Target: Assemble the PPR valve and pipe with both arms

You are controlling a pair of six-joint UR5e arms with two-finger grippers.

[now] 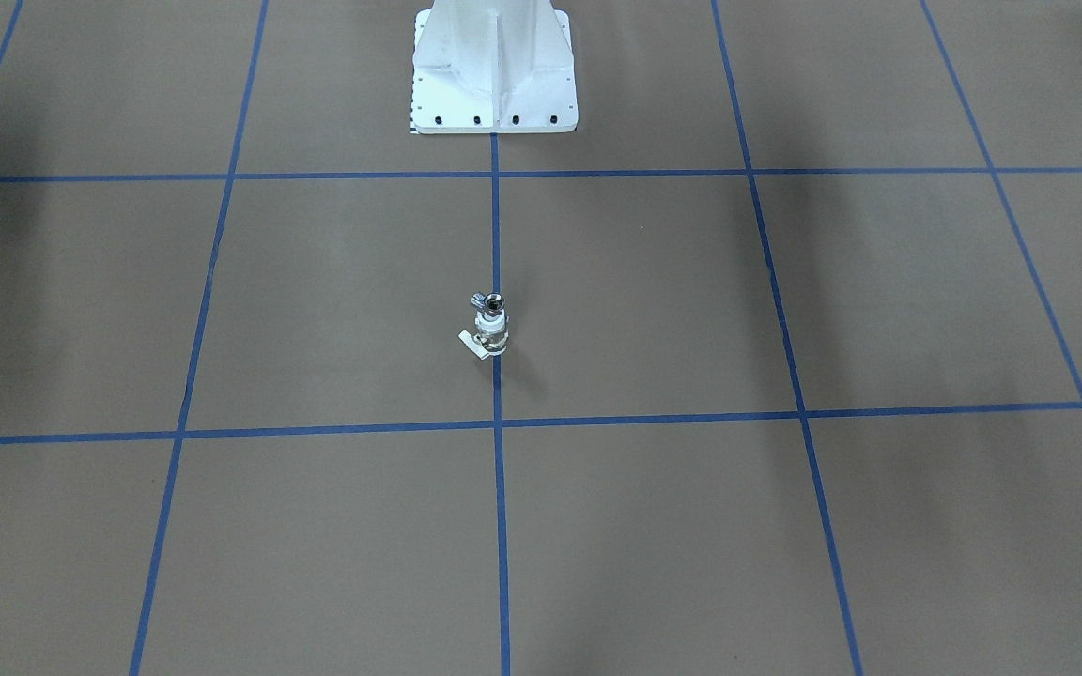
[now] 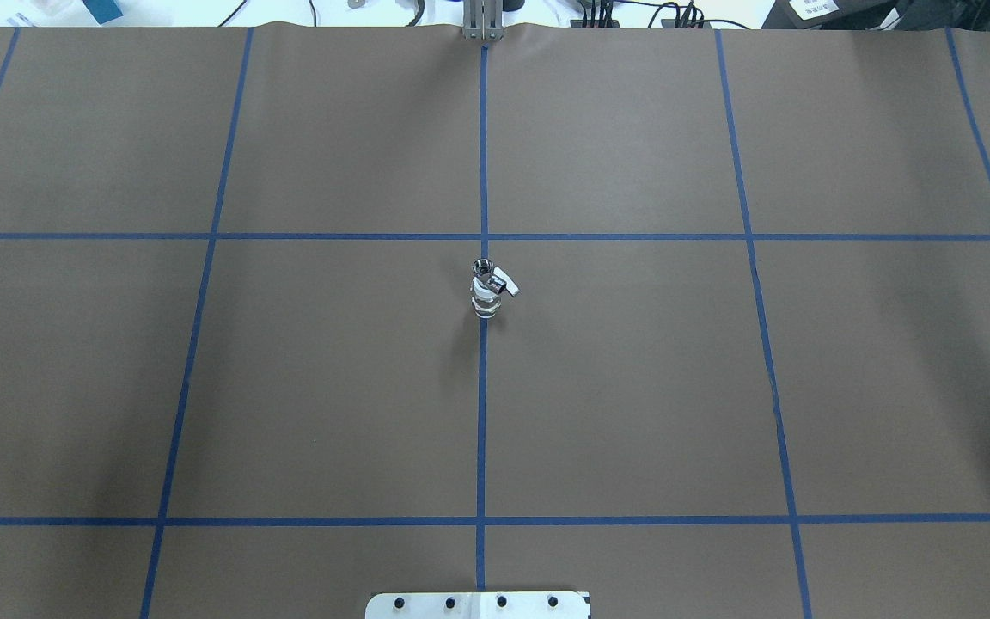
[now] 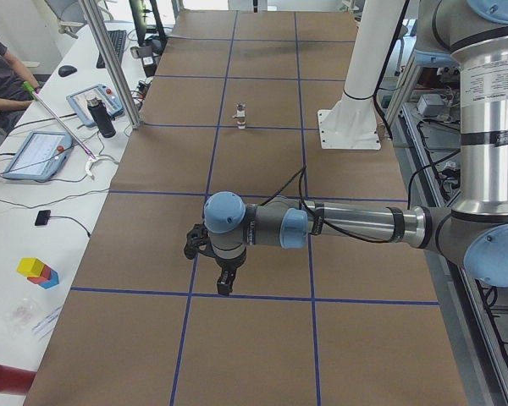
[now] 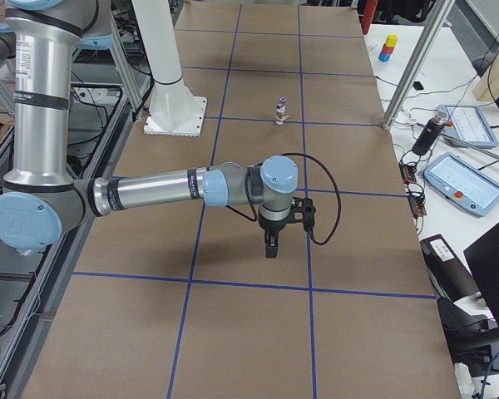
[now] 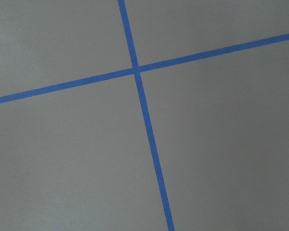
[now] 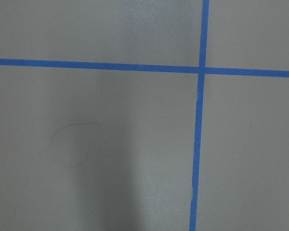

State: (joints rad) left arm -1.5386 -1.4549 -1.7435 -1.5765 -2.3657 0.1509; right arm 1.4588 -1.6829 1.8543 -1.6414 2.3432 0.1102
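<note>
Overhead exterior shows the PPR valve [image 2: 485, 297] standing upright on end near the middle of the bench [image 2: 332, 387], right on the central blue tape line [image 2: 483, 155] and well away from every edge. The pipe [image 2: 482, 267] sits on top of it with its dark mouth facing up. The front-facing view gives the same stack: pipe [image 1: 496, 303] above, valve [image 1: 491, 330] below, and the white lever tab sticking out toward the robot's right. Valve and pipe read as one piece, so my judgement is that the joint is made and the stack is left on the centre line as the finished result. How deeply the pipe is seated is too small to tell.

Neither arm is near it. The left pincer [image 3: 224, 286] hangs fingers-down above the bench toward its left end, and the right pincer [image 4: 270, 247] hangs likewise toward the right end. Both are well apart from the stack, which probably keeps them clear of it. Both show only in the side views, and the wrist cameras show bare bench and tape, so I cannot tell whether either pincer is wide or narrow. Nothing appears to be held
</note>
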